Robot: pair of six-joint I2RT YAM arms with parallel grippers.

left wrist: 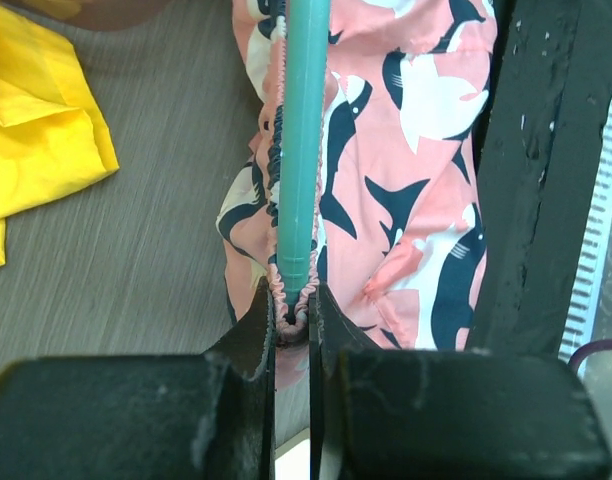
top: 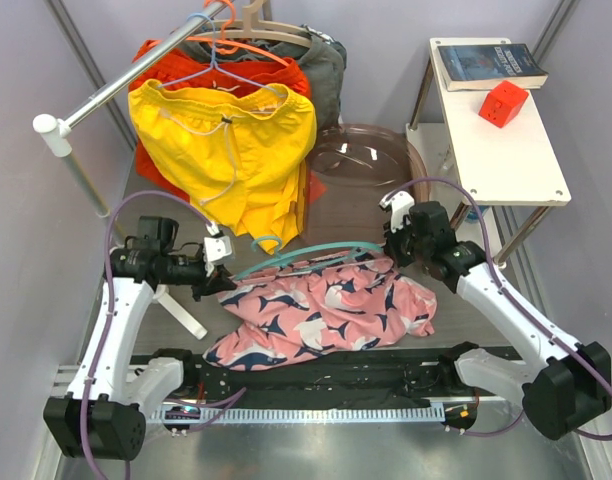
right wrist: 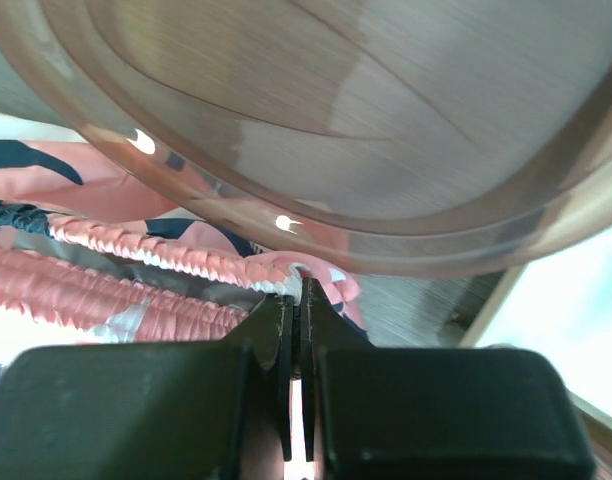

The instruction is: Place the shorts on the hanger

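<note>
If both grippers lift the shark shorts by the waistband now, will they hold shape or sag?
Likely floppy: the shorts lie rumpled, so the legs should droop below the waistband pinched by the left gripper and right gripper. Probably light, being thin fabric. The gathered elastic may stretch between the grips, perhaps sliding along the smooth hanger.

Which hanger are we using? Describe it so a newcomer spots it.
On the table between the arms lie the pink shark-print shorts. The teal hanger runs along their waistband, thin plastic, unlike the orange hanger and wooden hanger on the rail.
</note>
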